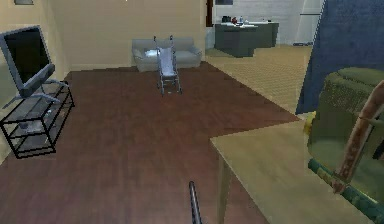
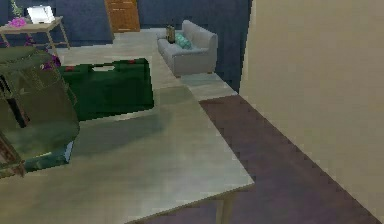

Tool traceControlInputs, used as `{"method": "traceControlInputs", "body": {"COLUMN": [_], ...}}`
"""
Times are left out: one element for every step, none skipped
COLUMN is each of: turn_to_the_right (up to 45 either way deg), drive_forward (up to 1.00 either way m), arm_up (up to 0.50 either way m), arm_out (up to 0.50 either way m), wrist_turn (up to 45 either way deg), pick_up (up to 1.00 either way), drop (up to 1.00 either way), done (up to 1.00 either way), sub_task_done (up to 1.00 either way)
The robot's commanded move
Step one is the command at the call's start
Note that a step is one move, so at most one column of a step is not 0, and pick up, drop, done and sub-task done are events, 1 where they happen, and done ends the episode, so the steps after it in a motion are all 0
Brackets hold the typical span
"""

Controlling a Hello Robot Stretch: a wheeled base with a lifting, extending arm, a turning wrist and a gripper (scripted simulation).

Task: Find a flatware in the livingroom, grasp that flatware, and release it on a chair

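Observation:
A light wooden table (image 1: pixel 290 185) fills the forward view's lower right, and its top (image 2: pixel 150 160) spreads across the arm side view. On it lie a dark green case (image 2: pixel 110 86) and an olive-green bag (image 2: pixel 35 110), which also stands at the forward view's right edge (image 1: pixel 355 120). A grey metal-framed chair (image 1: pixel 168 68) stands on the dark floor far ahead, just in front of a grey sofa (image 1: pixel 167 50).
A television (image 1: pixel 28 58) sits on a black open stand (image 1: pixel 38 118) at the forward view's left. A dark kitchen counter (image 1: pixel 245 36) lies beyond the tan floor. A blue wall (image 1: pixel 340 45) rises at the right. A second grey sofa (image 2: pixel 190 45), a small table (image 2: pixel 35 30) and a cream wall (image 2: pixel 315 80) stand out to the side.

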Motion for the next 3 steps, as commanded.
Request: {"method": "traceControlInputs", "body": {"turn_to_the_right": [0.0,0.0,0.0], "drive_forward": [0.0,0.0,0.0], "arm_up": [0.1,0.0,0.0], "arm_out": [0.0,-0.06,0.0], "wrist_turn": [0.0,0.0,0.0], "pick_up": [0.0,0.0,0.0], "drop": [0.0,0.0,0.0], "done": [0.0,0.0,1.0], "sub_task_done": [0.0,0.0,0.0]}}
